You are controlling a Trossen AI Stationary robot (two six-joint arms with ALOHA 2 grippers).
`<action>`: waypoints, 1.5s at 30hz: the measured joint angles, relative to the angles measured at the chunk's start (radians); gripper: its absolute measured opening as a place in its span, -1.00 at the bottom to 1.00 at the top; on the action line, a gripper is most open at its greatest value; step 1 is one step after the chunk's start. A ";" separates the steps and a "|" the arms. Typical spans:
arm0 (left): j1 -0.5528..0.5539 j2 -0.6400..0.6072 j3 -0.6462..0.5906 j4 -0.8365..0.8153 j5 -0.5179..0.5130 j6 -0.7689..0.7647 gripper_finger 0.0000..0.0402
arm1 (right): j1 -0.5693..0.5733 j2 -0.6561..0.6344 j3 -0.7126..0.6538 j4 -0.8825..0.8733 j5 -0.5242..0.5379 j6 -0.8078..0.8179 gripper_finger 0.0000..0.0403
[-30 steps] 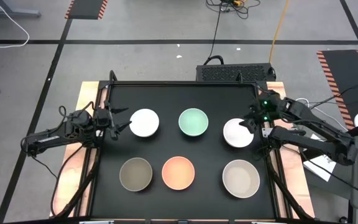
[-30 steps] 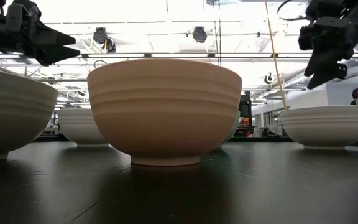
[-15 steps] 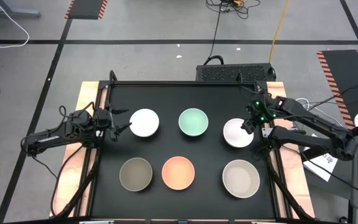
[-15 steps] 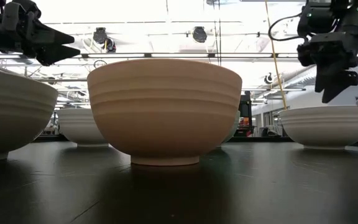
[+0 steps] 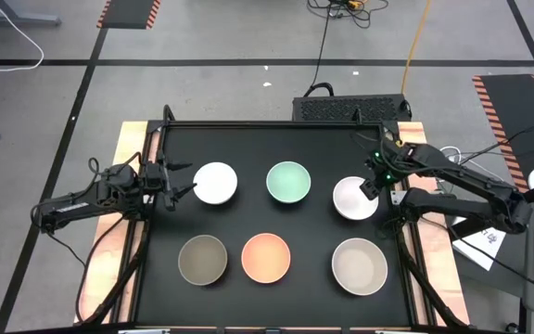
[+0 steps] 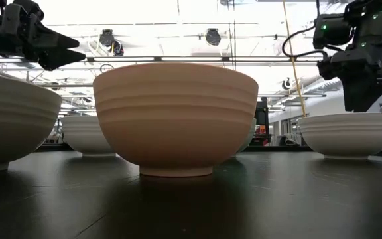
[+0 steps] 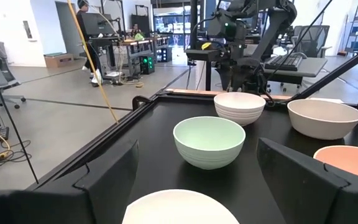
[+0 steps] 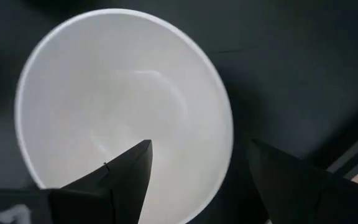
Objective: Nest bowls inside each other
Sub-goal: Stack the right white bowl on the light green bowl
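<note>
Your right tool (image 5: 371, 185) hangs over the far-right white round shallow bowl (image 5: 355, 198), fingers spread wide, one over the bowl's inside and one outside its rim, gripping nothing. Your left tool (image 5: 176, 182) waits just beside the other white round bowl (image 5: 215, 183), fingers parted and empty. Between the two tools sits the mint green bowl (image 5: 288, 181), and on the black table (image 5: 267, 139), nearer than both, stand the olive-grey bowl (image 5: 202, 259), the peach-orange bowl (image 5: 266, 257) and the beige bowl (image 5: 359, 265), all apart, none nested.
</note>
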 joint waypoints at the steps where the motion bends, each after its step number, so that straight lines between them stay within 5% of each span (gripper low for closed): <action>1: 0.000 0.000 0.000 0.000 0.000 0.000 0.63 | 0.000 0.010 -0.003 0.001 0.009 -0.002 0.26; 13: 0.000 0.000 0.000 -0.003 0.018 0.015 0.63 | 0.000 0.120 -0.046 0.010 0.012 -0.002 0.20; 25: 0.000 0.000 0.000 -0.004 0.023 0.016 0.64 | -0.002 0.166 -0.046 0.031 0.009 -0.005 -0.95; 35: 0.000 0.000 0.000 -0.004 0.024 0.022 0.63 | -0.002 0.169 -0.024 0.101 -0.047 -0.040 -0.98; 45: 0.000 0.002 0.000 -0.006 0.025 0.015 0.63 | 0.000 0.149 0.169 0.125 -0.106 -0.094 -0.99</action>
